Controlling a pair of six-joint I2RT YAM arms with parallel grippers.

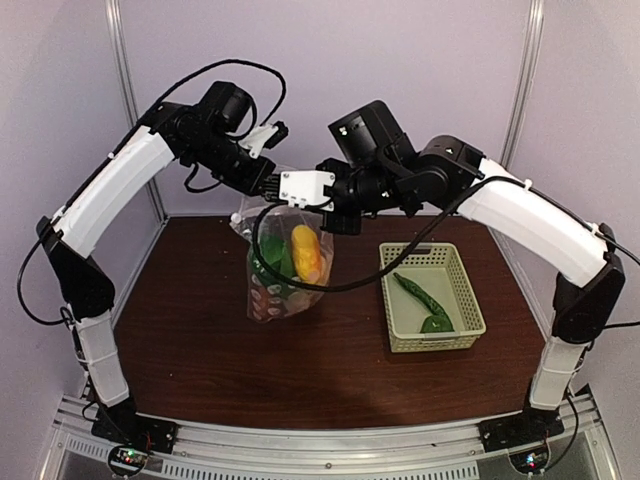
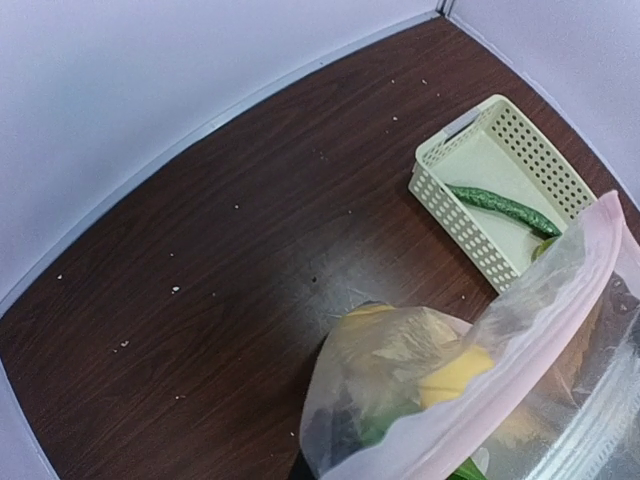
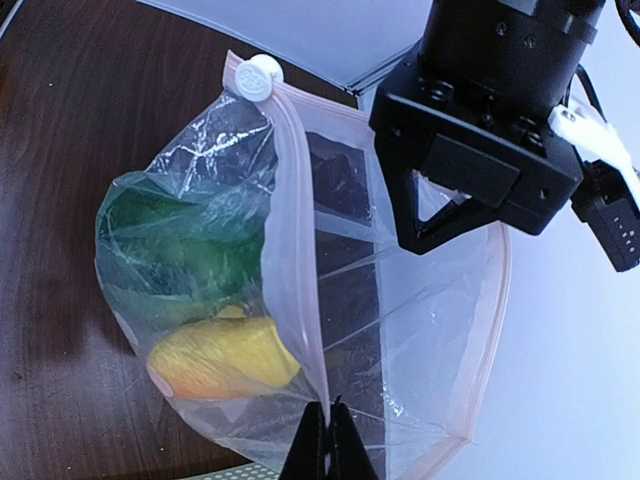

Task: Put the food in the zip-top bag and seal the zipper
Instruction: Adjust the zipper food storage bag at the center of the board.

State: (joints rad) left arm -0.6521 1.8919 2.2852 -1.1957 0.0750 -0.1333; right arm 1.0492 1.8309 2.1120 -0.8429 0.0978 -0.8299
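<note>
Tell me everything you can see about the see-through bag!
The zip-top bag is clear, crinkly, shiny plastic. It has a pale pink zipper strip along its mouth and a small white slider at one end. It hangs upright between the two arms over the brown table, with its mouth open. The right gripper is shut on the front lip, and the left gripper pinches the back lip. Inside sit a long yellow-orange fruit and some green food.
</note>
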